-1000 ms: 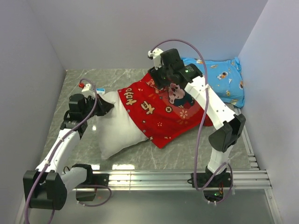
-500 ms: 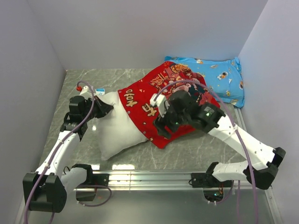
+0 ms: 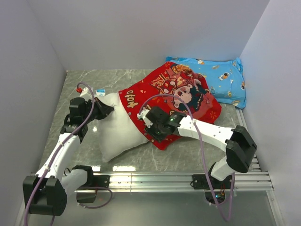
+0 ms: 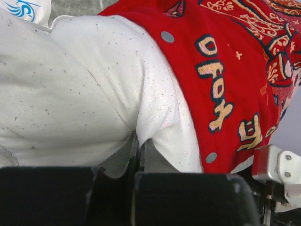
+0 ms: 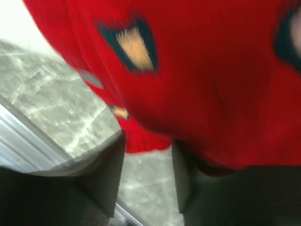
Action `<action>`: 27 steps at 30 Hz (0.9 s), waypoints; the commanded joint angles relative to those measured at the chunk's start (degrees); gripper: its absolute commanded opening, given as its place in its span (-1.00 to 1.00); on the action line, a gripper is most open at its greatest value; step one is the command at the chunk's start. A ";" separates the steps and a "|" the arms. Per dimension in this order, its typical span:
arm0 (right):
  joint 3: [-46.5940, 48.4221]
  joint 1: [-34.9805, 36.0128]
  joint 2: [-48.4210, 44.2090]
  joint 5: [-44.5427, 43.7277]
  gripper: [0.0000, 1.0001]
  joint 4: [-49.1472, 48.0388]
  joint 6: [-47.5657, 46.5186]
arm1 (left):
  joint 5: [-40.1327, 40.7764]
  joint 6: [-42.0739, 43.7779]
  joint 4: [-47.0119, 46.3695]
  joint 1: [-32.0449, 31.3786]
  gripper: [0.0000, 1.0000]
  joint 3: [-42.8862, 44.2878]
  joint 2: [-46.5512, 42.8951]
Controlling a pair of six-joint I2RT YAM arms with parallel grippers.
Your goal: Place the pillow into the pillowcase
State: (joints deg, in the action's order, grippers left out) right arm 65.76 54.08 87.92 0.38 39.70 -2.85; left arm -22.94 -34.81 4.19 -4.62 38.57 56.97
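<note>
The left gripper [image 4: 139,142] is fully closed. Its fingers [image 4: 157,162] pinch a fold of the pillow [image 4: 70,89], and the white cloth bunches up out of the seam between them. In the top view this grip sits at the pillow's far left corner, on the end outside the pillowcase [image 3: 176,96].

The right gripper [image 5: 148,141] has its fingers [image 5: 110,174] standing apart, with grey marble showing through the gap. The pillowcase's near red hem hangs down to the fingertips. The wrist view is badly blurred, but the cloth seems to lie at the gap rather than being clamped in it.

From above, the right gripper [image 3: 151,129] is at the near edge of the pillowcase, close to where red meets white. The pillow [image 3: 117,132] lies left of centre on the table [image 3: 178,157]. Its right part is inside the case's mouth and its left part is bare. Round snap buttons [image 4: 167,36] line the case's open edge, which lies across the pillow. The case lies cartoon print up and stretches away to the right. Its far corner reaches the blue pillow [image 3: 218,77] by the back wall, and whether the two overlap is hard to tell.
</note>
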 commanded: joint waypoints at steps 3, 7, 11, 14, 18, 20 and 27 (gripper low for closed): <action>-0.28 1.72 1.90 4.42 -0.92 -9.38 5.13 | -2.46 -3.33 -0.05 -0.91 -0.99 -2.35 -1.69; 0.42 1.81 -0.27 15.59 -1.00 -13.41 4.09 | -3.69 -6.14 -1.90 -1.00 -0.99 -2.79 -1.42; 6.36 3.65 -4.86 21.96 -1.00 -16.51 4.52 | -4.22 -7.64 -3.22 -1.09 -0.99 -3.06 -1.34; 9.66 4.45 -5.12 3.44 -0.36 -9.04 3.47 | -3.25 -5.89 -1.55 -1.09 -0.99 -1.83 -1.69; 1.05 3.66 -8.64 -9.69 0.68 -5.61 1.26 | -2.90 -5.88 -1.81 -1.09 -0.99 -2.61 -2.39; -3.76 3.57 -10.65 -9.26 0.71 -6.74 2.06 | -2.81 -6.06 -2.52 -1.09 -0.99 -3.23 -2.83; -11.79 3.75 -12.34 -6.18 0.73 -14.65 6.44 | -2.46 -3.43 -0.23 -1.09 -0.99 -1.92 -1.43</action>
State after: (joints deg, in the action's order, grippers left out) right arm 54.04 57.60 76.16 -4.91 29.61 0.40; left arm -23.05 -39.38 2.46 -4.64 35.83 55.05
